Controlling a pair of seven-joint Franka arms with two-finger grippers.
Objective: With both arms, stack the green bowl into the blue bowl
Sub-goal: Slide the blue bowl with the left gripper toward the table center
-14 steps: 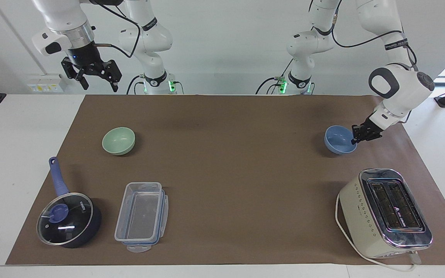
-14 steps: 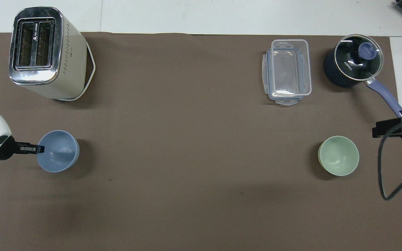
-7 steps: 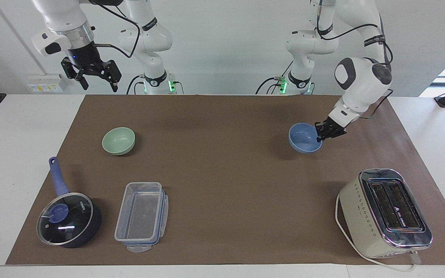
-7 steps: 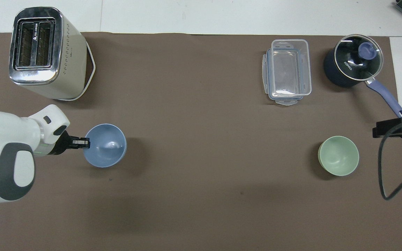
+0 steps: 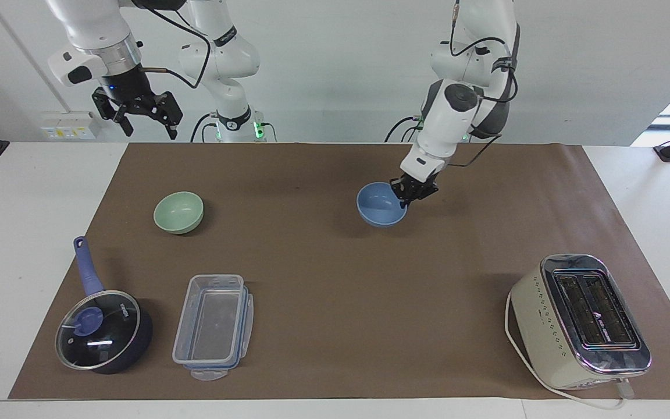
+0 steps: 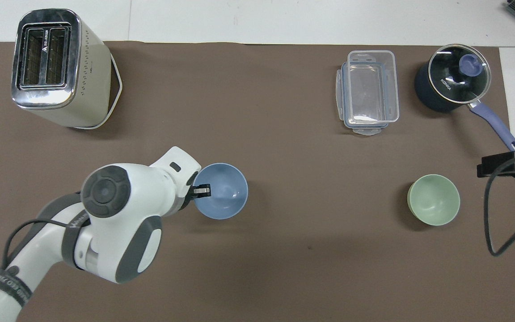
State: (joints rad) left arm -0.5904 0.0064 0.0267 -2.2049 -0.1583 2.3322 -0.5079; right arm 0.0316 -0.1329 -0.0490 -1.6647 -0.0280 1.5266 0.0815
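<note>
The left hand [image 5: 407, 198] is pinched shut on the rim of the small round periwinkle-blue bowl [image 5: 381, 204], gripping the edge that faces the left arm's end of the desk. In the facing view the bowl sits upright and low over the brown mat [image 5: 335, 273], near the middle of the desk; I cannot tell whether it rests on the mat or is just clear of it.

The right hand [image 5: 144, 116] waits with its fingers spread wide and nothing in them, raised above the desk edge at the right arm's end.

The small round pale mint-green bowl [image 5: 178, 212] stands alone and untouched on the mat, well apart from the blue bowl, toward the right arm's end.

By my reading the task is at an early stage: the blue bowl is in hand, but the green bowl has yet to be grasped, carried over and nested inside it.
</note>
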